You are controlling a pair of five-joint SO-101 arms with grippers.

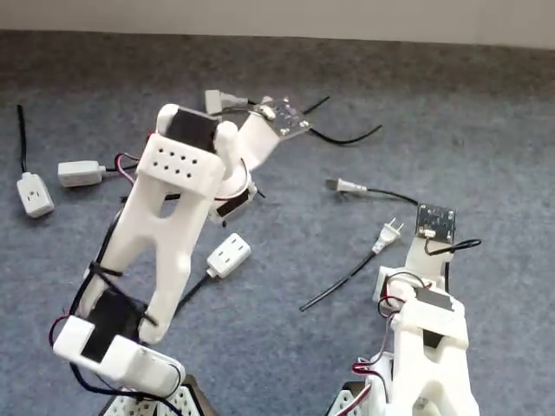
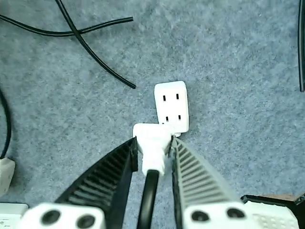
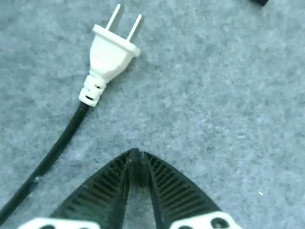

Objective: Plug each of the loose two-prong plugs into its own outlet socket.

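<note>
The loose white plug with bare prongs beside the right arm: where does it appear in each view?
High view: the loose plug lies right of centre, just left of the right arm.
Right wrist view: it lies ahead of the shut right gripper, not touching it.
Left wrist view: here a different plug is held in the left gripper.
Shared landmark: its black cable.

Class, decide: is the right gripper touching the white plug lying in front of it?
Apart. The right wrist view shows bare carpet between the right gripper and the white plug.

arms [image 1: 165, 234] — white, boxy | fingers [image 2: 112, 176] black, ribbed | wires [image 1: 388, 305] red, black
</note>
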